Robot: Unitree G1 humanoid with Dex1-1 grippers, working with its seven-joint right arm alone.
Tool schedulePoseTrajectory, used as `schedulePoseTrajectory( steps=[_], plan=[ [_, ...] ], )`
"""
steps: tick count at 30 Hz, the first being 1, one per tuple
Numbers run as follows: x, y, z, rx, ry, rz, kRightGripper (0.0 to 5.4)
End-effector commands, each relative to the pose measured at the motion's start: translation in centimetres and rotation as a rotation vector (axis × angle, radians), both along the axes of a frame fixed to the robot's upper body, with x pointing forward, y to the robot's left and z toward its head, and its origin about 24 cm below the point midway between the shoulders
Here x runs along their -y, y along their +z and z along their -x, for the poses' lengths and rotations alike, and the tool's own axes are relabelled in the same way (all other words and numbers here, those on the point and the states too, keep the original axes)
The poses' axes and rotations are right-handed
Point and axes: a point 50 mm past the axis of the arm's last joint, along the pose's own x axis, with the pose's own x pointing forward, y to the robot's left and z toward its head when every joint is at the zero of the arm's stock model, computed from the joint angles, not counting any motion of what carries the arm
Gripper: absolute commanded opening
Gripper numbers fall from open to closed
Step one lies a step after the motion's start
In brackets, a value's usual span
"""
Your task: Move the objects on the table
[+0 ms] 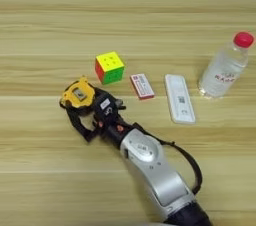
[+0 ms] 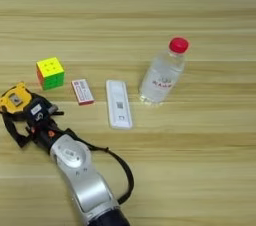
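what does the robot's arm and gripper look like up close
The right arm is a rounded silver-grey forearm with a circular disc on its wrist end and a black base. A black cable loops along its side. The gripper is black, with small orange-red spots and a white label.

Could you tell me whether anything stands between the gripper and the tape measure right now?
Nothing visible does. The gripper is already at the tape measure, its black fingers reaching around it. The cube and the red packet lie off to its right, clear of it.
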Motion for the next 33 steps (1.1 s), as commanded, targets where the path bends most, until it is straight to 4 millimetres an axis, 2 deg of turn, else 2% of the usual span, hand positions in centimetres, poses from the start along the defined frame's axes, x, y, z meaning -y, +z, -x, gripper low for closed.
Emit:
schedulePoseTrajectory(
  steps=[1, 10, 20, 21, 27, 33],
  plan=[
    [-1.2, 3.0, -2.7, 0.112, -0.032, -0.058, 4.31],
    [-2.2, 1.7, -5.0, 0.048, -0.038, -0.042, 4.31],
    [-2.6, 0.3, -4.9, 0.012, -0.017, -0.035, 4.30],
    [-2.6, 0.3, -4.9, 0.012, -0.017, -0.035, 4.58],
    [-2.6, 0.5, -4.8, 0.032, -0.019, -0.034, 5.22],
    [-2.6, 2.0, -4.4, 0.130, -0.022, -0.031, 5.37]
  ],
)
